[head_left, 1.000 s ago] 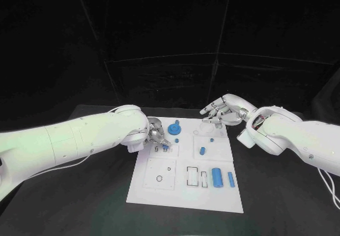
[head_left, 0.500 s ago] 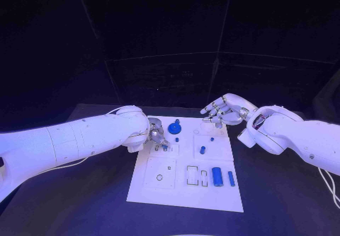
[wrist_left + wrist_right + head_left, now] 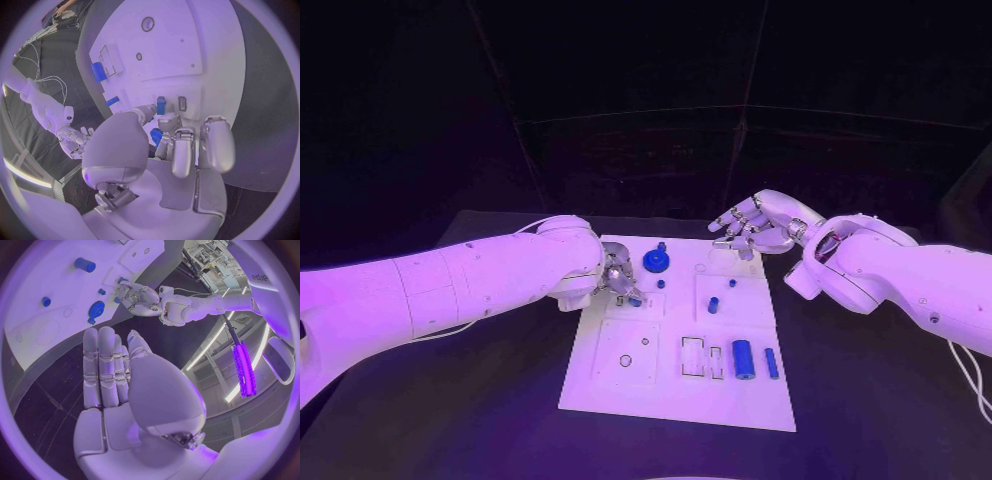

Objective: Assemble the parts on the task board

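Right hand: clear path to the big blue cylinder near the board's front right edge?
Probably yes. The right hand hovers over the task board's far right corner holding nothing, and the blue cylinder lies uncovered. The left hand works on the other side.

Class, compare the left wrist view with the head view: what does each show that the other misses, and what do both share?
Left wrist view only: the left robot hand from behind, fingertips at a small blue piece on the white board.
Head view only: the whole board with the blue gear and both arms.
Shared: the board, the right robot hand and the blue cylinder.
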{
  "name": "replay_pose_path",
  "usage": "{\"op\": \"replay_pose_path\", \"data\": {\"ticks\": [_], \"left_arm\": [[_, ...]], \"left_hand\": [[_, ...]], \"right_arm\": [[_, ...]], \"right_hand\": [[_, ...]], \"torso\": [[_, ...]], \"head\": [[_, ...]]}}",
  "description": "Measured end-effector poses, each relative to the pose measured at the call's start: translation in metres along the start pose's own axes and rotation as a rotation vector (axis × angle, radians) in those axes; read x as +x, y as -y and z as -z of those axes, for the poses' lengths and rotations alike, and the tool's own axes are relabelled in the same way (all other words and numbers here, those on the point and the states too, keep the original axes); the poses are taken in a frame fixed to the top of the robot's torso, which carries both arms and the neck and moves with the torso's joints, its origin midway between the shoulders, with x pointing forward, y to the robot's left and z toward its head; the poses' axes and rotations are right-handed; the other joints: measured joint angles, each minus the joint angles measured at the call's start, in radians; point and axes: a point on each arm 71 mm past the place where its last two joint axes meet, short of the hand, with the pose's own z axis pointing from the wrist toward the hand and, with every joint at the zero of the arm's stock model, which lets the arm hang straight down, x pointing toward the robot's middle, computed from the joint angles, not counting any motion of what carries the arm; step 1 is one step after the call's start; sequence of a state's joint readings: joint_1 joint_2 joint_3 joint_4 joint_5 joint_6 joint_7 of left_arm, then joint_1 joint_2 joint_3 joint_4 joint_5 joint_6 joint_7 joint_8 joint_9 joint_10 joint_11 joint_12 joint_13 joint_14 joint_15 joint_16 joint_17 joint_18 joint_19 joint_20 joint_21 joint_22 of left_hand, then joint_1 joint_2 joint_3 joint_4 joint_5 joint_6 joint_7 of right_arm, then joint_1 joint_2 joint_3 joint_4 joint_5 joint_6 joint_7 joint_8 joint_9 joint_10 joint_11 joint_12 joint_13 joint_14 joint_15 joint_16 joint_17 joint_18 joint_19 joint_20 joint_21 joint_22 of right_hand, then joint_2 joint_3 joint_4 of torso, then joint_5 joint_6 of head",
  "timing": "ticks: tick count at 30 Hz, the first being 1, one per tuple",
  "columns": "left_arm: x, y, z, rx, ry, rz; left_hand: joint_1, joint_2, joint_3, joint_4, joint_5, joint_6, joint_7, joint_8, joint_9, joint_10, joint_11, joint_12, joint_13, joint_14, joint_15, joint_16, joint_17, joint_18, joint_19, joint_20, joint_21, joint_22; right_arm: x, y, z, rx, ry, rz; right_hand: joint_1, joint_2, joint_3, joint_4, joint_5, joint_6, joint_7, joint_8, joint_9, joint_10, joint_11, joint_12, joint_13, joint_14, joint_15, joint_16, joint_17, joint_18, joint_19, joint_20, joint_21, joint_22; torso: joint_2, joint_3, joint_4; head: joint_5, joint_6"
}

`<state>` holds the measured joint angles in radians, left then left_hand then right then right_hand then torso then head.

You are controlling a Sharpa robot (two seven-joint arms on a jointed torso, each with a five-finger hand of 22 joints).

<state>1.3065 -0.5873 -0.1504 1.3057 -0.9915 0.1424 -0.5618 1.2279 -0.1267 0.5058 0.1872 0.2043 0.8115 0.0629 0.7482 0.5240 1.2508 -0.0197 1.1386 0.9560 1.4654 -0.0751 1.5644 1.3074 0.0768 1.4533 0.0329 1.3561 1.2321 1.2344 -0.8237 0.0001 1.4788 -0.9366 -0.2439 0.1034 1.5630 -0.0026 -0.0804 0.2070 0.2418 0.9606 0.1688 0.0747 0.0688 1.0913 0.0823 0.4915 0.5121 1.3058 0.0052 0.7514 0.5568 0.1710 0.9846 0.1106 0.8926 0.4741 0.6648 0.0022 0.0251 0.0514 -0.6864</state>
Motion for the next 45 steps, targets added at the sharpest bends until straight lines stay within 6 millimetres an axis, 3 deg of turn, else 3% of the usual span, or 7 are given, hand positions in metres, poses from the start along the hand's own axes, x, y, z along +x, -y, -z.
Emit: {"op": "replay_pose_path", "data": {"ticks": [16, 23, 35, 45], "left_arm": [[-0.0005, 0.0021, -0.001, -0.005, -0.01, -0.014], [-0.0002, 0.0035, -0.0027, -0.011, -0.017, -0.02], [-0.0008, 0.0042, -0.0062, -0.023, -0.024, -0.023], [-0.001, 0.0058, -0.0078, -0.024, -0.025, -0.023]], "left_hand": [[-0.017, 0.001, 0.021, -0.005, 0.0, 0.006, -0.006, 0.005, 0.007, 0.004, 0.003, 0.004, 0.001, 0.0, 0.0, 0.0, 0.0, 0.0, 0.0, 0.0, 0.0, 0.002], [-0.127, -0.006, 0.106, -0.084, -0.003, 0.033, -0.019, 0.013, 0.006, 0.011, -0.004, 0.013, 0.01, 0.001, -0.006, 0.0, 0.0, 0.0, 0.003, -0.003, 0.0, 0.002], [-0.176, 0.003, 0.047, -0.048, -0.002, 0.05, -0.022, 0.008, -0.002, 0.016, -0.009, 0.024, 0.023, 0.0, -0.007, 0.0, 0.0, 0.0, 0.006, -0.006, 0.0, 0.007], [-0.184, 0.003, 0.033, -0.043, -0.002, 0.052, -0.024, 0.008, -0.002, 0.016, -0.009, 0.031, 0.027, 0.0, -0.007, 0.0, 0.0, 0.0, 0.006, -0.006, 0.0, 0.009]], "right_arm": [[0.0004, -0.0004, -0.0003, -0.003, -0.001, 0.0], [0.0006, -0.0007, -0.0003, -0.003, -0.002, -0.001], [0.0012, -0.0013, -0.0004, -0.005, -0.004, -0.001], [0.0015, -0.0017, -0.0005, -0.006, -0.005, -0.001]], "right_hand": [[-0.004, 0.004, -0.003, 0.003, 0.0, -0.006, 0.001, 0.0, 0.0, -0.007, 0.0, 0.0, -0.001, -0.004, 0.004, -0.004, 0.002, 0.0, 0.0, 0.0, 0.0, -0.001], [-0.004, 0.004, -0.003, 0.003, 0.0, -0.006, 0.001, 0.0, 0.0, -0.007, 0.0, 0.004, -0.002, -0.004, 0.004, -0.004, 0.002, 0.0, 0.0, 0.0, -0.004, -0.001], [-0.004, 0.004, -0.003, 0.002, 0.0, -0.006, 0.001, 0.0, 0.001, -0.011, 0.004, 0.004, -0.003, -0.011, 0.004, -0.004, 0.003, 0.0, 0.0, 0.0, -0.004, -0.003], [-0.004, 0.004, -0.005, 0.005, 0.0, -0.01, 0.004, 0.0, 0.001, -0.014, 0.0, 0.004, -0.004, -0.011, 0.004, -0.008, 0.004, 0.0, 0.0, 0.0, -0.008, -0.004]], "torso": [[0.0, 0.0005, 0.0006], [0.001, 0.0006, 0.0006], [0.002, 0.0005, 0.0006], [0.003, -0.0007, 0.0024]], "head": [[0.002, -0.001], [0.0, -0.003], [-0.005, -0.003], [-0.008, -0.004]]}}
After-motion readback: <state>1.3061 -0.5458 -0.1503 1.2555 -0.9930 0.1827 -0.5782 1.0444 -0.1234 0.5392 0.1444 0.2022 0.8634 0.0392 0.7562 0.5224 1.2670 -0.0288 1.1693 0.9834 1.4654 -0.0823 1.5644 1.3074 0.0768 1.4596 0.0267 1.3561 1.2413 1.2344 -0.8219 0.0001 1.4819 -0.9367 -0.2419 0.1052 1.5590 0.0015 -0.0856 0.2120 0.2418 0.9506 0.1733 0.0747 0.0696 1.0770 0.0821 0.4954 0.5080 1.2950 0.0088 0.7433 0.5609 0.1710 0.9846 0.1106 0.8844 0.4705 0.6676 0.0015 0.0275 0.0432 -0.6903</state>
